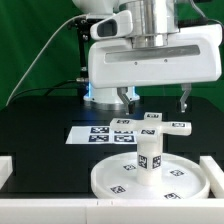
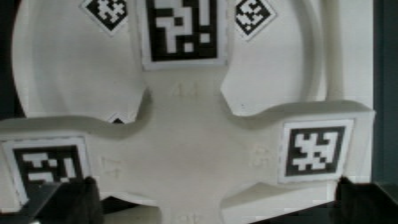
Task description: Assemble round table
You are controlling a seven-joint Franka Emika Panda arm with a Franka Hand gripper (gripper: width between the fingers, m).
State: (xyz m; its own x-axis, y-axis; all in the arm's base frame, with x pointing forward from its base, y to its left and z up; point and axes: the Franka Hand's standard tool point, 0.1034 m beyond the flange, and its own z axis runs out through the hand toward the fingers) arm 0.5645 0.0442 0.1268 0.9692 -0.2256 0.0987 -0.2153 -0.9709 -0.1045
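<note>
The claw [image 1: 155, 100] is held released and grasping nothing, its fingers [image 2: 71, 200] spread, directly above the cross-shaped foot piece [image 1: 152, 127], which is seated on top of the short post [image 1: 149, 158] standing upright in the round disc [image 1: 110, 181] on the black surface [image 1: 40, 130].

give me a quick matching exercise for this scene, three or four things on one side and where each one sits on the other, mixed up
Things:
1. round disc
2. post
3. cross-shaped foot piece
4. marker board

Places:
a. on top of the post, below the gripper
b. upright at the middle of the disc
c. flat on the black table, behind the disc
d. nearest the camera, at the table's front

Pairs: 1-d, 2-b, 3-a, 4-c
</note>
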